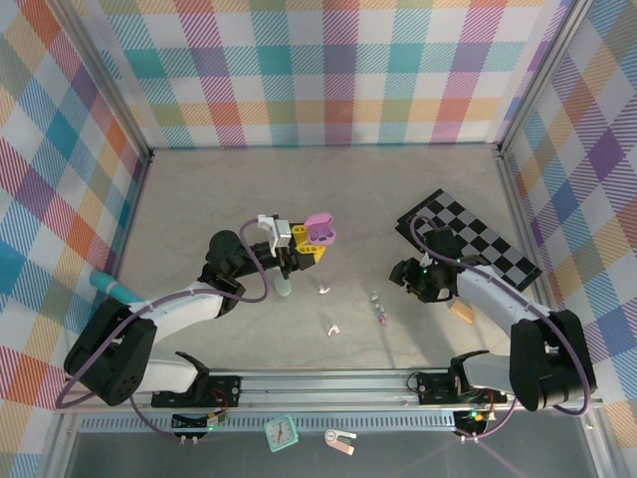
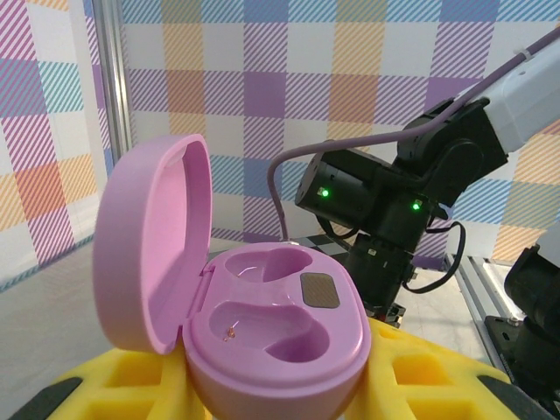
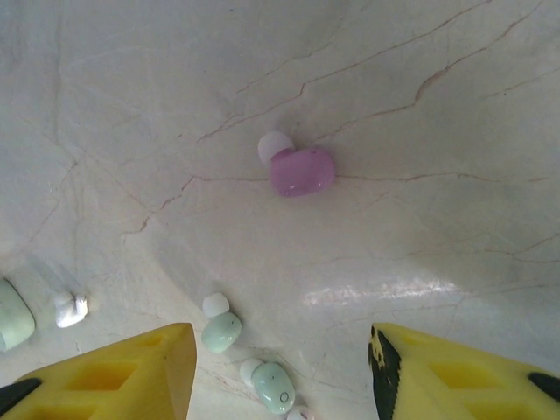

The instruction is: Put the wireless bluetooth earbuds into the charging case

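Starting at the left gripper [image 1: 304, 245], it is found closed on the base of the pink charging case [image 2: 280, 341], which is held open above the table [image 1: 418, 199]. The right gripper [image 3: 280, 341] is held parted and empty, low over the table. Beneath it are laid a pale purple earbud [image 3: 302, 170], two mint green earbuds [image 3: 221, 331] and a white earbud [image 3: 70, 309].

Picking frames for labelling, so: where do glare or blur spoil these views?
Right wrist view: glare streak on the table, purple earbud sharp, right pincer slightly soft. Left wrist view: charging case crisp, mild sheen. Top view: even light, soft shadows.
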Available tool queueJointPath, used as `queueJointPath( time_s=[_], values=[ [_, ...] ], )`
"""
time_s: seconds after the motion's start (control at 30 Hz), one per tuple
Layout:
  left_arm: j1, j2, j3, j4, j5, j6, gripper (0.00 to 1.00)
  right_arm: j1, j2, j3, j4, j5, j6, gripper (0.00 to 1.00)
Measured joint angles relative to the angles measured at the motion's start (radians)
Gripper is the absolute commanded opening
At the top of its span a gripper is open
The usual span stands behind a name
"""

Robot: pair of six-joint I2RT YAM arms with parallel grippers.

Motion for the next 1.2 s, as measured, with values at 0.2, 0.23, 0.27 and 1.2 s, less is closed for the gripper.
queueJointPath(
  time_s=[0.2, 0.23, 0.27, 1.2],
  values=[
    [0.000, 0.000, -0.001, 0.000, 0.000, 0.000, 0.22, -0.015, 0.073, -0.018, 0.115, -0.002, 0.077, 0.51],
    [0.000, 0.000, -0.002, 0.000, 0.000, 0.000, 0.22, -0.017, 0.083, -0.019, 0.127, -0.002, 0.089, 0.48],
    [0.000, 0.000, -0.004, 0.000, 0.001, 0.000, 0.22, -0.018, 0.093, -0.019, 0.140, -0.002, 0.097, 0.47],
    [0.000, 0.000, -0.013, 0.001, 0.003, 0.000, 0.22, -0.049, 0.209, -0.005, 0.303, -0.025, 0.115, 0.38]
  ],
)
